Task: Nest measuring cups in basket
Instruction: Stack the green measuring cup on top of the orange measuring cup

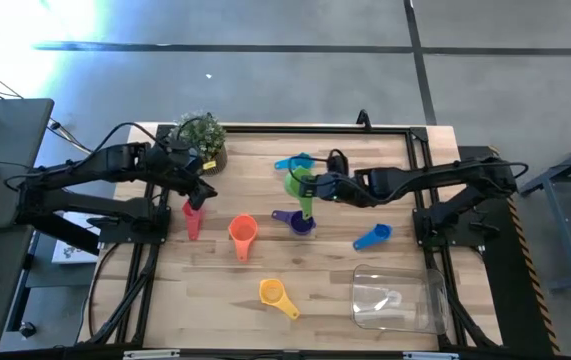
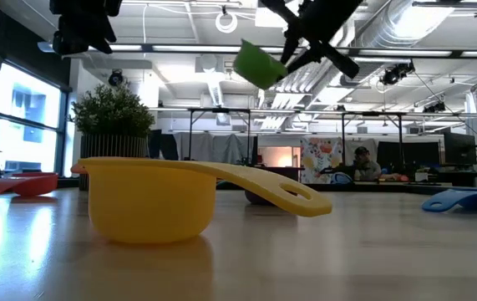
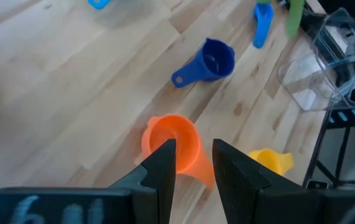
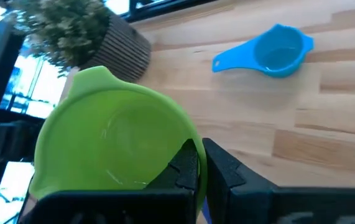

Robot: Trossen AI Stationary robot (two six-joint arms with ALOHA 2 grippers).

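Observation:
My right gripper (image 1: 315,186) (image 4: 202,168) is shut on the green measuring cup (image 1: 299,184) (image 2: 259,63), high above the table's middle. My left gripper (image 1: 203,188) (image 3: 194,165) hangs open in the air near the plant and holds nothing. The orange cup (image 3: 172,140) (image 1: 242,233) stands upright below and beyond its fingers. On the table lie the pink cup (image 1: 193,218), the purple cup (image 1: 297,221), the teal cup (image 1: 293,162) (image 4: 270,51), the blue cup (image 1: 372,236) and the yellow cup (image 1: 277,296) (image 2: 150,196). The clear basket (image 1: 397,298) stands at the near right. My right gripper pinches the green cup's rim (image 4: 186,146) on the side away from its spout (image 4: 102,73). One finger (image 4: 186,168) shows inside the bowl, the other outside. The cup is lifted clear and tilted, and its handle (image 1: 308,207) points toward the near edge.
A potted plant (image 1: 202,135) (image 2: 113,117) stands at the far left of the table, close to my left gripper. Bare wood lies between the yellow cup and the basket. Black frame rails run along the table's left, right and far sides.

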